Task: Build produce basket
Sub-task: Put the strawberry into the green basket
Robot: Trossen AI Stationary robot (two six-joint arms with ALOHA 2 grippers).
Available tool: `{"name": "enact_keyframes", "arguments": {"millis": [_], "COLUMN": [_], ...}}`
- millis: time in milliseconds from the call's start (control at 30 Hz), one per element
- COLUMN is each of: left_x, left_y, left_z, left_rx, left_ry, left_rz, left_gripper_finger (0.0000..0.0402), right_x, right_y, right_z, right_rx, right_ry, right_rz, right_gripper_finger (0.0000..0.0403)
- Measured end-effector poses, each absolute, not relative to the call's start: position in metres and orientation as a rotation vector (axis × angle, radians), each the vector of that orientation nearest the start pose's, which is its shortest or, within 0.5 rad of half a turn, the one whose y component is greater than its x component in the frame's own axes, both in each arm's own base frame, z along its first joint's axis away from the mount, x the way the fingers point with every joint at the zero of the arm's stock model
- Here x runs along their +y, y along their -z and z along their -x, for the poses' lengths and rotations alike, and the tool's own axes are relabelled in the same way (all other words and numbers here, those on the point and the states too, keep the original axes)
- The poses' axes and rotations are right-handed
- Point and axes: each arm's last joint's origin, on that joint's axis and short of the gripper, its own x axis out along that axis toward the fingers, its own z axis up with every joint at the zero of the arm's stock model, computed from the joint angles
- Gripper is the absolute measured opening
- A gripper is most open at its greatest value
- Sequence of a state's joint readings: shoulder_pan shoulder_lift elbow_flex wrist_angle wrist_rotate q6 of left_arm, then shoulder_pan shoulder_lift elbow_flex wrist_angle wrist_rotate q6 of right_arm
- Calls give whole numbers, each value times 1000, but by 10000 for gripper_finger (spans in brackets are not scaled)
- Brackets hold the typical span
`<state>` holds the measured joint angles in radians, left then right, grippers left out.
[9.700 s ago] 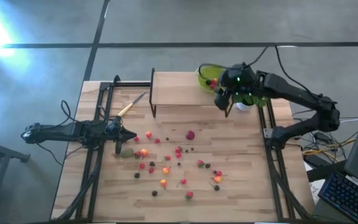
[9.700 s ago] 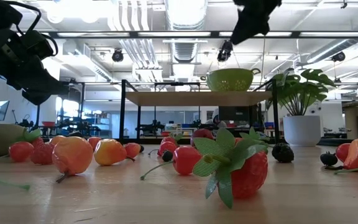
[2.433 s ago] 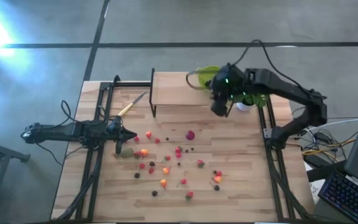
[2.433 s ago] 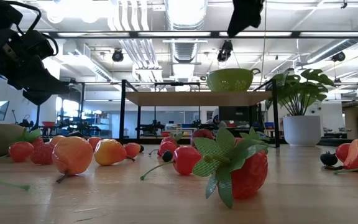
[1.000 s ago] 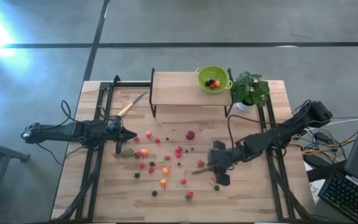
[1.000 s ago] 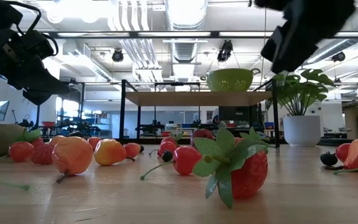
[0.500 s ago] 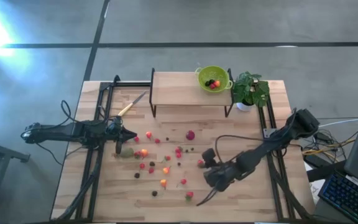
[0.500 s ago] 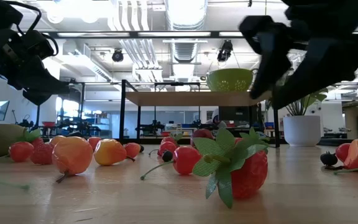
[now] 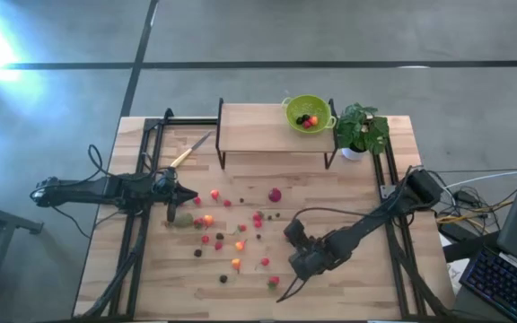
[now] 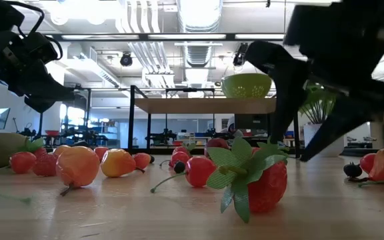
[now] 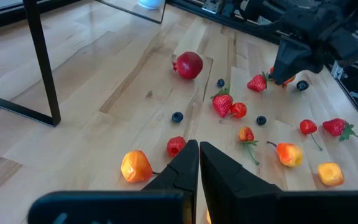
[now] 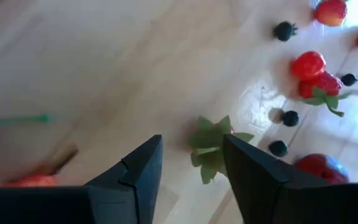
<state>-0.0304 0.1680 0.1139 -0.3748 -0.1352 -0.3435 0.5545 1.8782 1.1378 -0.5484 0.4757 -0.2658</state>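
wood counter [image 9: 348, 193]: our right hand [image 12: 188, 163], spread over a strawberry [image 12: 211, 147], should straddle it squarely before we pinch; left hand [image 11: 197, 163] pressed together

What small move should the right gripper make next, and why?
Probably shift toward the right finger's side to centre the strawberry, then lower and close. The right gripper is open, empty, and poised over a strawberry lying on the table, while the basket on the shelf holds only a few fruits.
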Motion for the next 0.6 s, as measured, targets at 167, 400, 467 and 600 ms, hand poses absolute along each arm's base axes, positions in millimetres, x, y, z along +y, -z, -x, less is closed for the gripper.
{"name": "enact_keyframes", "arguments": {"millis": [167,400,467,600], "left_x": [1,1,1,1], "left_y": [-154,-154,-154,-154], "left_z": [-95,-95,-95,-95], "left_rx": [405,405,405,405], "left_ry": [-175,-175,-175,-175], "left_rz": [303,302,302,303], "left_gripper_finger": [21,21,21,21], "right_x": [168,166,167,167], "right_y": [-138,-136,-136,-136], "right_z": [-301,-299,-298,-299], "right_rx": [1131,1127,1135,1133], "right_ry": [-146,-102,-124,-114], "right_rz": [922,892,878,852], "right_gripper_finger": [130,84,74,58]}}
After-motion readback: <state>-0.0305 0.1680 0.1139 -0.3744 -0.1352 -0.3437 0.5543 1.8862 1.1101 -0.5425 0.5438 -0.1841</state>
